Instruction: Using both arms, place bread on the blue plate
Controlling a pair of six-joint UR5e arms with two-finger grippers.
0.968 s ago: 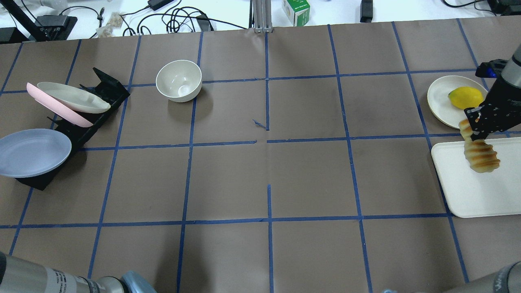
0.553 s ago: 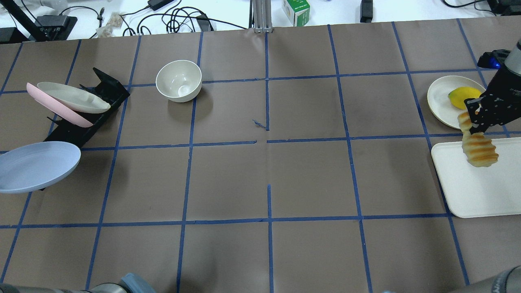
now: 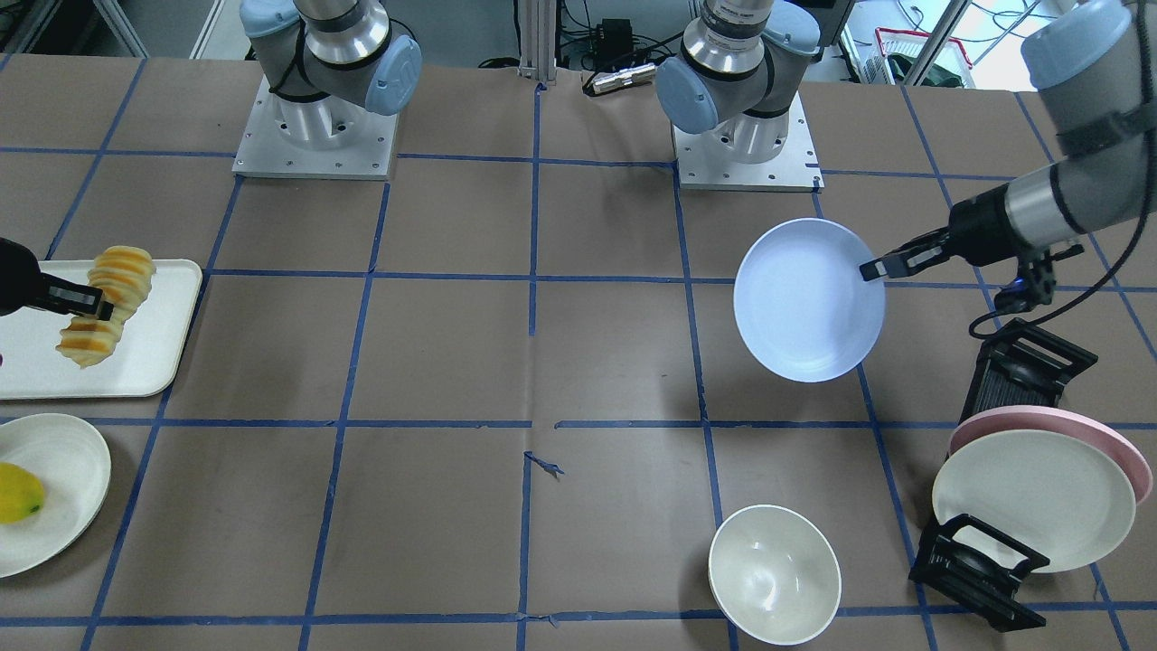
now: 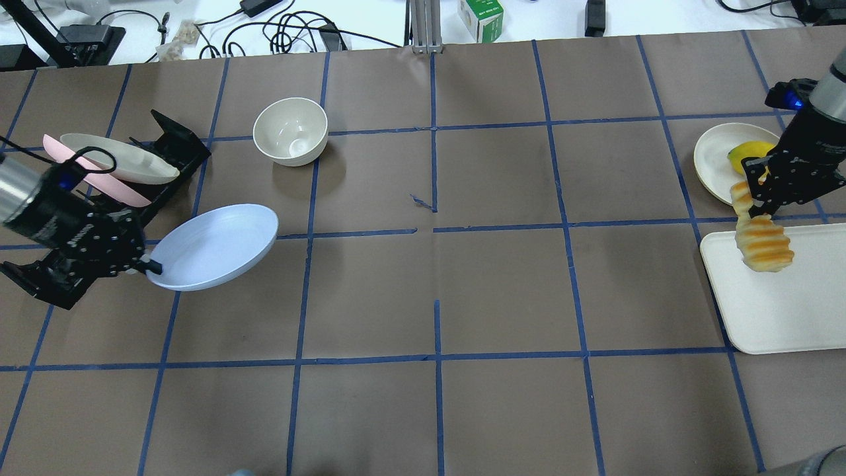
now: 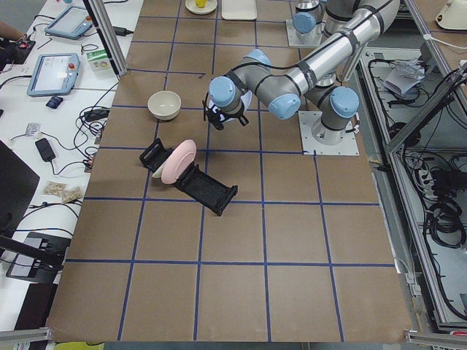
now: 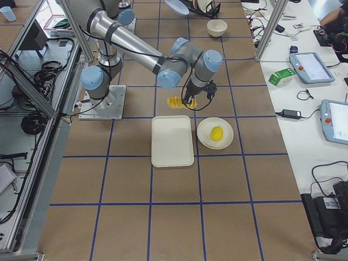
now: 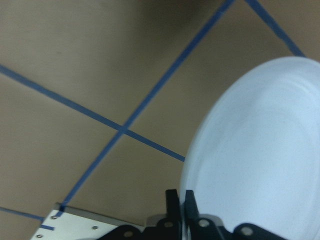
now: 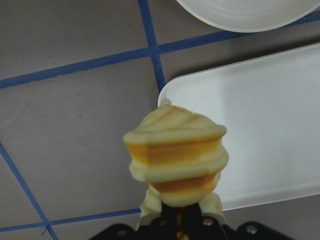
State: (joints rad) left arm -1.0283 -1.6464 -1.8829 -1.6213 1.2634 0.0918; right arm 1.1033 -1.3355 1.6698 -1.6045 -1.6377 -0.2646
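Note:
My left gripper (image 4: 153, 266) is shut on the rim of the blue plate (image 4: 215, 246) and holds it tilted above the table, right of the black rack. The plate also shows in the front view (image 3: 809, 303) and in the left wrist view (image 7: 265, 150), where the fingers pinch its edge. My right gripper (image 4: 753, 206) is shut on the bread (image 4: 765, 246), which hangs from the gripper above the far-left corner of the white tray (image 4: 780, 311). The bread also shows in the right wrist view (image 8: 175, 155).
A cream plate (image 4: 710, 158) with a yellow fruit (image 4: 743, 153) lies beyond the tray. A cream bowl (image 4: 291, 131) stands at the back left of centre. The black rack (image 4: 178, 142) holds a pink plate (image 4: 99, 178) and a cream plate (image 4: 119, 158).
My left gripper has carried the blue plate off the rack and to the right. My right gripper has moved the bread slightly left and away from me over the tray's corner.

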